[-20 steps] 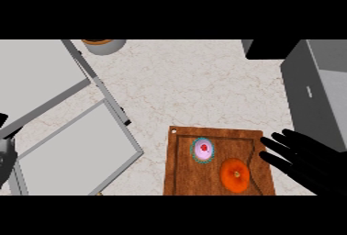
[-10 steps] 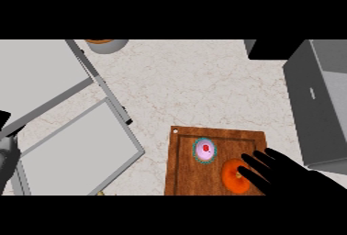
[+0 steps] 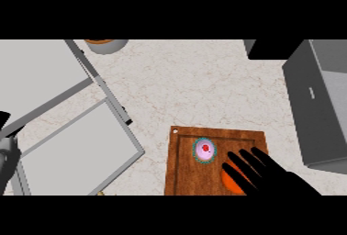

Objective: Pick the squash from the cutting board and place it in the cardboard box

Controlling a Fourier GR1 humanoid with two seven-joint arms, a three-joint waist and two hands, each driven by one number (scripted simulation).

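Look at the cutting board (image 3: 184, 176). It is brown wood and it lies on the counter (image 3: 203, 87), low in the head view. The squash (image 3: 227, 180) is on the board, near its right side. It is orange and round. You can see only part of it, because your right hand (image 3: 279, 183) is over it.

That hand is black and comes in from the bottom right. Its fingers (image 3: 245, 160) are straight and spread a little, and they point up and to the left. They are not curled round the squash. You cannot tell if they touch it or just hang above it.

Just beside the squash, a bit higher on the board, lies a small round thing (image 3: 204, 150). It has a blue-green rim and is pink inside with a red dot.

A grey box (image 3: 325, 105) stands near the board's right side and does not touch it. It has a small slot in its side wall.

Big grey flat panels (image 3: 75, 151) with pale frames fill the left side. Your left hand (image 3: 2, 118) is only a small black bit at the left edge, so you cannot tell how its fingers are.

At the top sits a grey bowl (image 3: 108, 45) with something brown in it. A dark block (image 3: 274, 48) is at the top right.
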